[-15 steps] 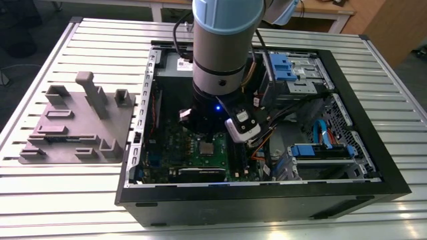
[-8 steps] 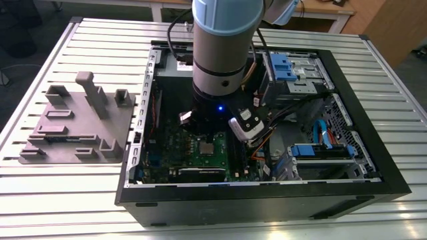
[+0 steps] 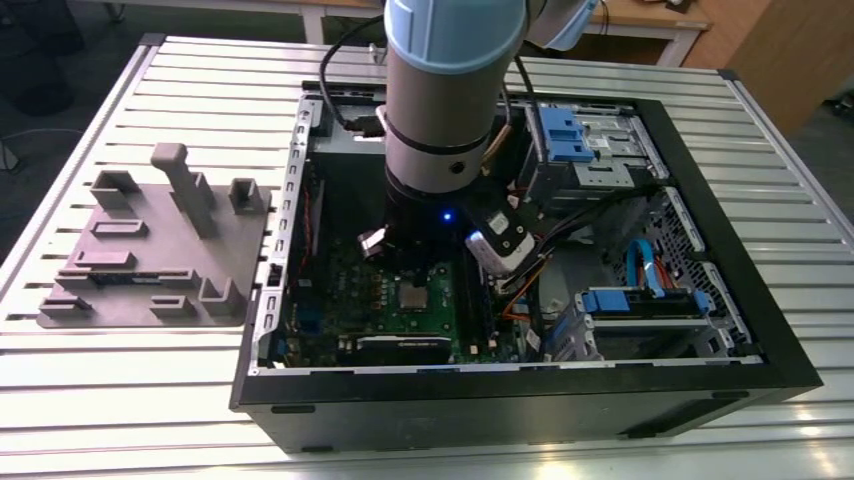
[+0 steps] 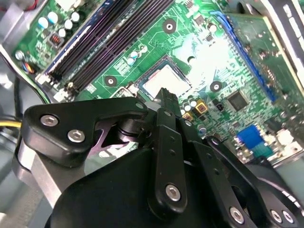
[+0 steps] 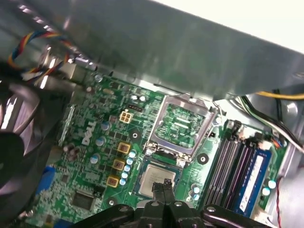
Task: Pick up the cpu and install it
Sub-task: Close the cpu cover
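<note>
1. At the exterior view's left, a grey moulded fixture (image 3: 147,250) is lying on the slatted metal desk (image 3: 120,400), just beside the open computer case (image 3: 534,400).
2. Inside the case, toward the exterior view's left, the green motherboard (image 3: 347,300) is lying flat, and both wrist views are looking down on it (image 4: 237,57) (image 5: 90,156).
3. The cpu (image 3: 414,297) is sitting flat in its socket on the motherboard with its dull silver top facing up. It is showing in both wrist views as well (image 4: 164,80) (image 5: 153,176).
4. In the first wrist view, the metal socket frame (image 5: 183,124) is standing swung open just beside the cpu, leaving the chip uncovered.
5. The arm (image 3: 447,90) is reaching straight down into the case above the motherboard.
6. The hand (image 4: 166,95) (image 5: 164,186) is hanging over one edge of the cpu with its black fingers (image 4: 164,142) pressed together and gripping nothing. I cannot tell whether the tips are touching the chip.
7. Black memory slots (image 4: 104,42) (image 5: 228,161) are running alongside the socket, near the cpu but apart from it.
8. At the exterior view's right, blue drive brackets (image 3: 574,135) are sitting inside the case, well apart from the cpu, and loose cables (image 3: 587,215) are trailing between them and the arm.
</note>
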Controlling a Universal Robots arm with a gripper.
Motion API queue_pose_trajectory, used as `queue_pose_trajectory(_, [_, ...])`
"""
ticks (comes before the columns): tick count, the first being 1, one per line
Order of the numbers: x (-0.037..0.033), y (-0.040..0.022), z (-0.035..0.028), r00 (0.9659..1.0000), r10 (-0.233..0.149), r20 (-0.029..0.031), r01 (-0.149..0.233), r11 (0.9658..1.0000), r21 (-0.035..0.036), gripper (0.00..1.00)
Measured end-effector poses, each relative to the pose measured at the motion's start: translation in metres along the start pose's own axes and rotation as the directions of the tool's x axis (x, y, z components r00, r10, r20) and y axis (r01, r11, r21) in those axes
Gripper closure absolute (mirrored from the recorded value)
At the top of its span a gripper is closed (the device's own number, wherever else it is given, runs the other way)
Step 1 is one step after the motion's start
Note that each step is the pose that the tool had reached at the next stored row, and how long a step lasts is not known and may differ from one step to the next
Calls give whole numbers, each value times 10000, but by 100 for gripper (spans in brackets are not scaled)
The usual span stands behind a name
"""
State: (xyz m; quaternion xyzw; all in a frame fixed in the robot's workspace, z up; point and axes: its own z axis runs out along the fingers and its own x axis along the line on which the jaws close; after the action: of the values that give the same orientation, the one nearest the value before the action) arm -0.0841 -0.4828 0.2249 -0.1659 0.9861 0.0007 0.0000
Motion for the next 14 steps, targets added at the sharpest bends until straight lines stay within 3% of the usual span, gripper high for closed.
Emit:
queue_pose_trajectory(3, [0,0,5,9986,-538,-1,538,9986,0,90])
queue_pose_trajectory(7, [0,0,11,9920,-1261,-2,1261,9920,0,90])
queue_pose_trajectory(11, [0,0,18,9801,-1986,-3,1986,9801,0,90])
queue_pose_trajectory(14, [0,0,23,9679,-2513,-3,2513,9679,-1,90])
